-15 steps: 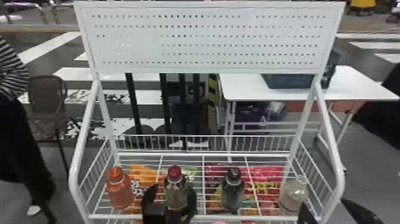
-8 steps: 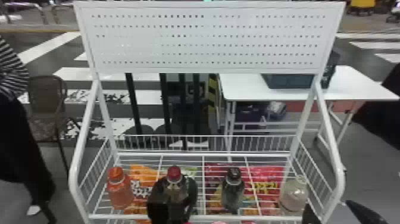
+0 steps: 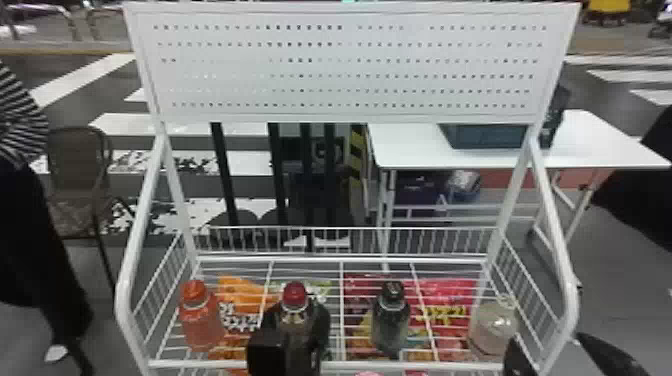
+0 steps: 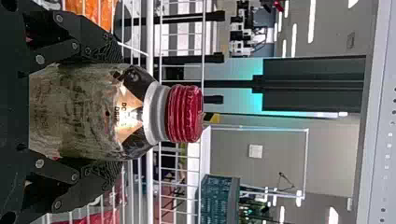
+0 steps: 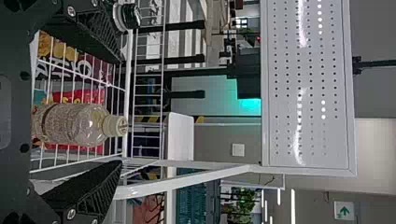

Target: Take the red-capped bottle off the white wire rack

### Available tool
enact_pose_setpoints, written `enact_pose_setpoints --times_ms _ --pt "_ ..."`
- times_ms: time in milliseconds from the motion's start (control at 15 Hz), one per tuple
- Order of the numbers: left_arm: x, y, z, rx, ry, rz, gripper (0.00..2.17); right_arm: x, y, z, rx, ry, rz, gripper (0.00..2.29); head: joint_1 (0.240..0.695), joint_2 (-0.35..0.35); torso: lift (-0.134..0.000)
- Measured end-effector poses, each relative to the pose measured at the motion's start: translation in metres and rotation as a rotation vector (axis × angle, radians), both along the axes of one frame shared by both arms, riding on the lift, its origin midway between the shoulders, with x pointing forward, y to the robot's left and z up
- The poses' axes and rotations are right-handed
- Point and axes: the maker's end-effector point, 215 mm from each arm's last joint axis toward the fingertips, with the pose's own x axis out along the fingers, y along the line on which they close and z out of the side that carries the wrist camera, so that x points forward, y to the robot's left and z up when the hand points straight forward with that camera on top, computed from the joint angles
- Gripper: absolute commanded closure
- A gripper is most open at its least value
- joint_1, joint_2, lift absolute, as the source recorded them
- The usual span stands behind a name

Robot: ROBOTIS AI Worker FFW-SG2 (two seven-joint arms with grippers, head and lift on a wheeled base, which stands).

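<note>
Narrowing since a moment ago, the left tool hugs the red-capped bottle from both sides, on the wire rack at the head view's seven o'clock, so lifting looks next; the right tool gapes empty at four o'clock.

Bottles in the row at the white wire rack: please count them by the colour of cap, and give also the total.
Orange-capped bottle: 1
Red-capped bottle: 1
Black-capped bottle: 1
Cream-capped bottle: 1
Total: 4
</note>
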Motion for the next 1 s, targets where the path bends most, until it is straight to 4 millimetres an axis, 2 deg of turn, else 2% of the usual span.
enact_pose_setpoints --times_ms 200,267,533,667,867,1000 --pt "-0.031 0.017 0.031 0.034 0.052 0.014 2.09 0.003 0.001 -0.002 -0.002 0.010 0.002 0.12 0.499 0.000 0.000" --pt "-0.041 0.028 0.049 0.043 0.046 0.026 2.09 0.004 0.002 -0.002 -0.003 0.010 0.003 0.12 0.499 0.000 0.000" --pt "-0.071 0.103 0.107 0.040 -0.041 0.144 2.09 0.006 0.004 0.000 -0.001 0.008 0.008 0.12 0.499 0.000 0.000" --pt "-0.085 0.136 0.127 0.023 -0.087 0.182 2.09 0.006 0.004 0.002 -0.002 0.004 0.010 0.12 0.499 0.000 0.000" --pt "-0.103 0.165 0.149 0.009 -0.126 0.178 2.09 0.008 0.004 0.002 -0.002 0.010 0.009 0.12 0.499 0.000 0.000" --pt "-0.107 0.171 0.144 0.017 -0.118 0.163 2.09 0.010 0.003 0.000 -0.002 0.017 0.007 0.12 0.499 0.000 0.000"
